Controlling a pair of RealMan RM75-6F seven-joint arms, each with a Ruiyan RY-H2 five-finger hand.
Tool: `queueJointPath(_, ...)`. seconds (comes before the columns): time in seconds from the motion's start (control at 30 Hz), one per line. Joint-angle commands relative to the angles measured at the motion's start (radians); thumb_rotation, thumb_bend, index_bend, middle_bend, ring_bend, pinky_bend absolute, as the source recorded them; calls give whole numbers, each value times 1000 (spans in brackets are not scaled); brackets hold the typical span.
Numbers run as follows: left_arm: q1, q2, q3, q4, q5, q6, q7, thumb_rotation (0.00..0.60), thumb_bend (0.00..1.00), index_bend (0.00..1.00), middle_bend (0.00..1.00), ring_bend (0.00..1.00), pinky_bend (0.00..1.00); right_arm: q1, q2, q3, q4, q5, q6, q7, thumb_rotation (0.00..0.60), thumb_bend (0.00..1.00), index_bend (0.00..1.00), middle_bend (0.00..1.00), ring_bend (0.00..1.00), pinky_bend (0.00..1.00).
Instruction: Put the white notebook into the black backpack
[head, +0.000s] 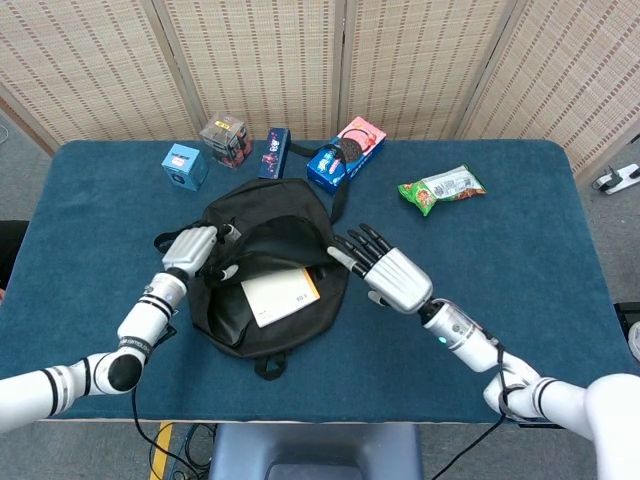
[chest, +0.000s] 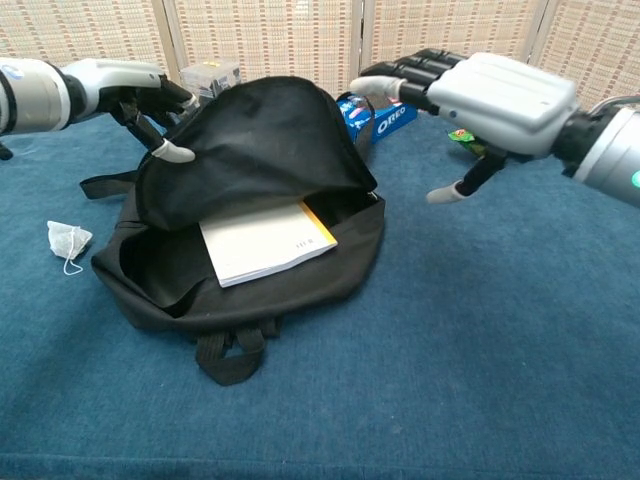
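A white notebook (chest: 265, 240) lies inside the open black backpack (chest: 250, 160) on the counter (chest: 450, 350), left robot hand (chest: 140, 95) gripping its flap, right robot hand (chest: 480, 95) spread, empty, alongside.
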Motion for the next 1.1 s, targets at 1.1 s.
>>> queueJointPath(1.1, 541, 192, 150, -71, 507, 605, -208, 600, 283, 338, 241, 249, 149, -389, 463, -42, -390, 200, 50, 159, 600, 188, 177, 180, 80, 142)
